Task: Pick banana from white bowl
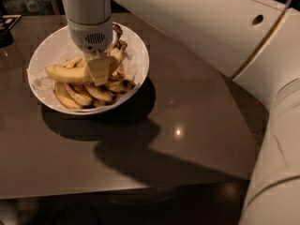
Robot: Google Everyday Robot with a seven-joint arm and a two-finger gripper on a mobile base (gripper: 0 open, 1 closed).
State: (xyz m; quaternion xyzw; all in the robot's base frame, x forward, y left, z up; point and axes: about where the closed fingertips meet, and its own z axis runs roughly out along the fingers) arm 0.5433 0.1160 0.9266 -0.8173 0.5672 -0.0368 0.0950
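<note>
The white bowl stands on the far left part of a brown table. The banana, long and yellow, lies level across the top of the fruit in the bowl. Its middle goes in behind my gripper. My gripper comes straight down into the middle of the bowl and is shut on the banana a little right of its middle. One broad pale finger shows in front of the banana; the other is hidden behind it.
Smaller brown-spotted bananas with a dark stem lie under and behind the banana. The brown table runs to a front edge and a right edge. My white arm spans the upper right. A dark object sits at the far left.
</note>
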